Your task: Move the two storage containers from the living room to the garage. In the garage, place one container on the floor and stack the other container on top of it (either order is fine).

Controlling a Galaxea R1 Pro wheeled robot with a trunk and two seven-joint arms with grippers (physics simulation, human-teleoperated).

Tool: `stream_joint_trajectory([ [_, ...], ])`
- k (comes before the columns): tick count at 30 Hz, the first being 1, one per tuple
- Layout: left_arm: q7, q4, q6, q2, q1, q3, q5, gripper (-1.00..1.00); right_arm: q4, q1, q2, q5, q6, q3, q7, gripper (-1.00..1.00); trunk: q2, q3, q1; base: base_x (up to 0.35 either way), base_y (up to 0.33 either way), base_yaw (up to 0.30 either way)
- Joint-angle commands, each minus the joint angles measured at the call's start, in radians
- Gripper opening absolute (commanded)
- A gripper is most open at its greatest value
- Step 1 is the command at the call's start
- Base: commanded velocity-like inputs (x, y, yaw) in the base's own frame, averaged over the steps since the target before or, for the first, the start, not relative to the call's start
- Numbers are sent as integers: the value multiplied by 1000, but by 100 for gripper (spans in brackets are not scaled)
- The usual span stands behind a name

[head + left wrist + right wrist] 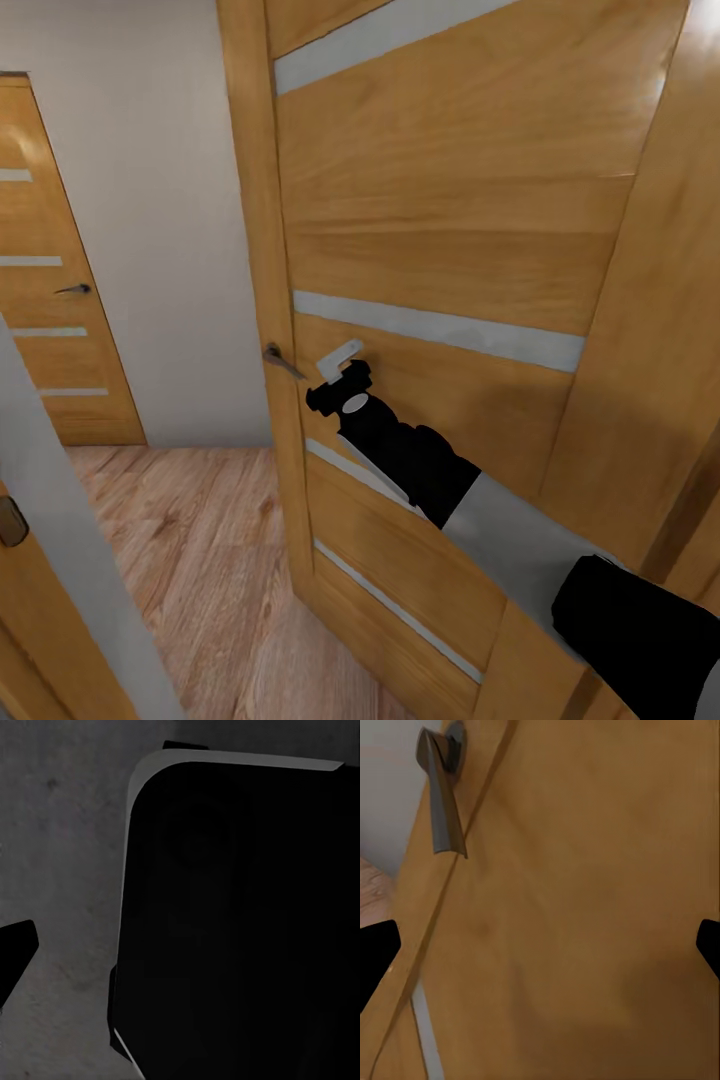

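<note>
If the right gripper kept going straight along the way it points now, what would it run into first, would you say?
Most likely the wooden door: the right gripper, fingers spread, faces its panel squarely in the right wrist view, with the door handle off to one side. Depth is unclear.

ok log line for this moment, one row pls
phase: at wooden door | right gripper: open, facing door by handle | containers: unseen
</note>
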Motion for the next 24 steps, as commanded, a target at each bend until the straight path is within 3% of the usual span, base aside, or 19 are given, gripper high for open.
stream_joint_trajectory([
  [1,-1,0,-2,0,0,1,8,100,0,-2,0,3,6,2,-13,100,0,-1,1,291,0,0],
  [6,0,0,-3,0,0,1,8,100,0,-2,0,3,6,2,-13,100,0,-1,1,270,0,0],
  [18,1,0,-3,0,0,2,8,100,0,-2,0,2,6,2,-12,100,0,-1,1,53,0,0],
  [24,1,0,-2,0,0,2,8,100,1,-2,0,2,6,3,-12,100,0,-1,1,292,0,0],
])
